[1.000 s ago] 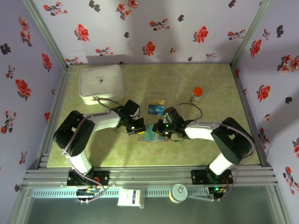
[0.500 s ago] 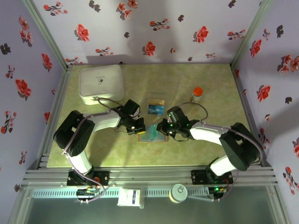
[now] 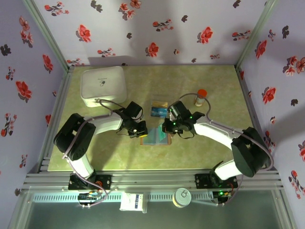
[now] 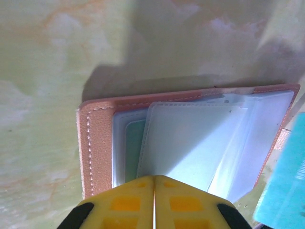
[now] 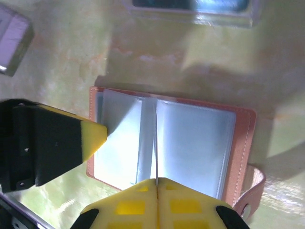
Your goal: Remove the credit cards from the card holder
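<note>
The flat brown leather-look bifold card holder (image 3: pixel 156 138) lies open on the pale green marbled surface (image 3: pixel 205 148), right between the two arms, with its clear plastic sleeves (image 4: pixel 190 138) fanned up. Left hand (image 4: pixel 154 180) has its yellow fingers together, tip pressing on the left-side page, basically pinning the thing down. Right hand (image 5: pixel 156 183) is pinched together too, w/ a thin edge sticking out from between the fingers. That's prob the thin teal card (image 4: pixel 281 191) that shows by the holder's far corner in the left wrist view, so I'd say it's clamped on that. Another greenish card (image 4: pixel 134 143) sits inside a sleeve near the stitched edge.

Handling imo: cards are light, stiff and slick, so pinch a short edge and pull straight along the pocket. Holder is floppy and light and will drag along unless held flat. Sleeves are flimsy, easy to crease.

Writing: the white square box (image 3: pixel 103 86) has a small print on the lid, too small to read. Nothing legible on the cards or the clear plastic box (image 3: pixel 159 109).
</note>
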Controlling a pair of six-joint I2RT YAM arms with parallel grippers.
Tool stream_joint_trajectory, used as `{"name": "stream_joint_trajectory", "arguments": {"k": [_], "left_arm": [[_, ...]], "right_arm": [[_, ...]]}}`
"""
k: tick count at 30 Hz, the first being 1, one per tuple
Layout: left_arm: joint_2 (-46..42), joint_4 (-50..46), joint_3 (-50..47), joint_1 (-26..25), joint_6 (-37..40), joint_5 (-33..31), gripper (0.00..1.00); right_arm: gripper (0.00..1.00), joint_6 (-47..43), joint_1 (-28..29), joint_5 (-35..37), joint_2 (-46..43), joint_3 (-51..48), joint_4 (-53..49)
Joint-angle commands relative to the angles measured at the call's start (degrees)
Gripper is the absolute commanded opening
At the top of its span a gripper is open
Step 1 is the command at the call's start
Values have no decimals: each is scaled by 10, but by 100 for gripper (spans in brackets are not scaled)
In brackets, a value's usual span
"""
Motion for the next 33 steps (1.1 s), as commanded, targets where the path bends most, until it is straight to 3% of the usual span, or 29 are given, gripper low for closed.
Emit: {"name": "stream_joint_trajectory", "arguments": {"k": [1, 12, 19, 33], "left_arm": [[-20, -20, 4, -2, 15, -13, 11], [-42, -37, 8, 2, 30, -26, 15], [-48, -63, -9, 3, 47, -57, 14], [-99, -66, -48, 19, 45, -73, 14]], "right_arm": [[8, -138, -5, 22, 18, 49, -106], [3, -476, -5, 70, 62, 154, -211], [0, -660, -9, 36, 87, 217, -254], [0, -804, -80, 9, 254, 456, -372]]}}
